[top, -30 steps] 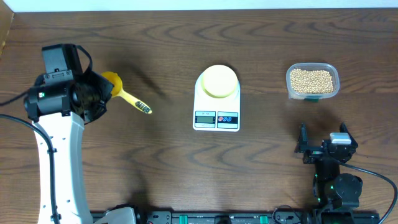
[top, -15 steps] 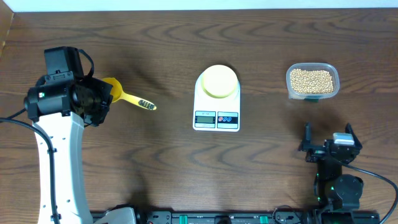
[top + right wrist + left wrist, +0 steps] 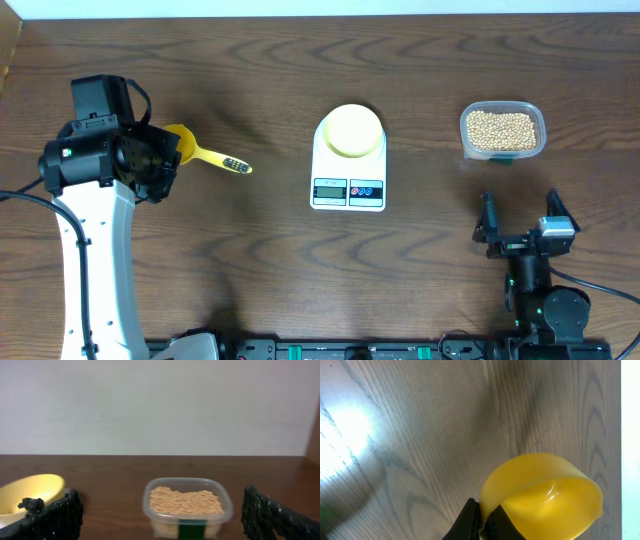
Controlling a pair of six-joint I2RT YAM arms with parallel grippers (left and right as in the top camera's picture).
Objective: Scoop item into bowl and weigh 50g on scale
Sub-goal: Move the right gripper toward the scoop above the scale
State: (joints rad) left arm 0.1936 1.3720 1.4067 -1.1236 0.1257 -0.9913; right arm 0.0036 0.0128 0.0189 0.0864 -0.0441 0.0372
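Observation:
The tan beans (image 3: 502, 129) fill a clear plastic tub (image 3: 503, 153) at the back right; they also show in the right wrist view (image 3: 186, 501). The pale-yellow bowl (image 3: 352, 130) sits on the white scale (image 3: 348, 190) at the table's middle; the bowl's edge shows in the right wrist view (image 3: 30, 488). My left gripper (image 3: 485, 522) is shut on the rim of a bright yellow scoop (image 3: 545, 497), held at the left (image 3: 205, 153). My right gripper (image 3: 520, 226) is open and empty, in front of the tub.
The wooden table (image 3: 300, 270) spreads around. A white wall (image 3: 160, 405) stands behind the table's far edge.
My left gripper has turned the scoop slightly, its handle now pointing more to the right. My right gripper has risen and shifted a little.

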